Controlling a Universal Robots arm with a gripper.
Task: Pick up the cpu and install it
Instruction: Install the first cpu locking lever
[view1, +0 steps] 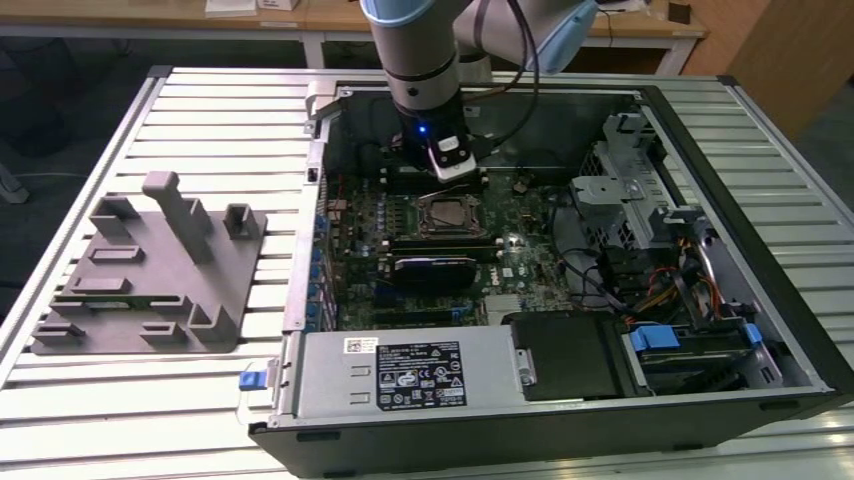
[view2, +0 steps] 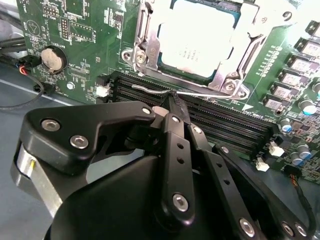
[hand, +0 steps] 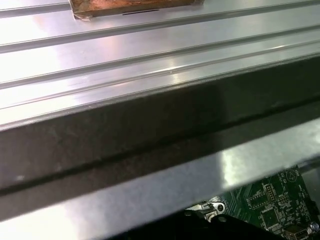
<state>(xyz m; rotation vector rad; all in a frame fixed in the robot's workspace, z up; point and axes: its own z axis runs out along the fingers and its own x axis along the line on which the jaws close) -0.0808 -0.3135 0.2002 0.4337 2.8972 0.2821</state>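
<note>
In the second wrist view we see our gripper (view2: 172, 100) with its fingers (view2: 176, 107) drawn together, their tips at the thin wire lever (view2: 200, 93) beside the black memory slots (view2: 235, 127). Just beyond, the cpu (view2: 202, 37) lies seated in its socket frame (view2: 145, 45) on the motherboard (view2: 85, 30). In the exterior view the arm (view1: 420, 60) reaches into the open computer case (view1: 774, 330); a grey fixture (view1: 147, 270) sits on the desk (view1: 80, 400) at that view's left.

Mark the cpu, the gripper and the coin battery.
cpu (view2: 200, 37): second wrist view, middle of its silver top.
gripper (view2: 172, 100): second wrist view, at its fingertips.
coin battery (view2: 53, 58): second wrist view, centre of its face.
</note>
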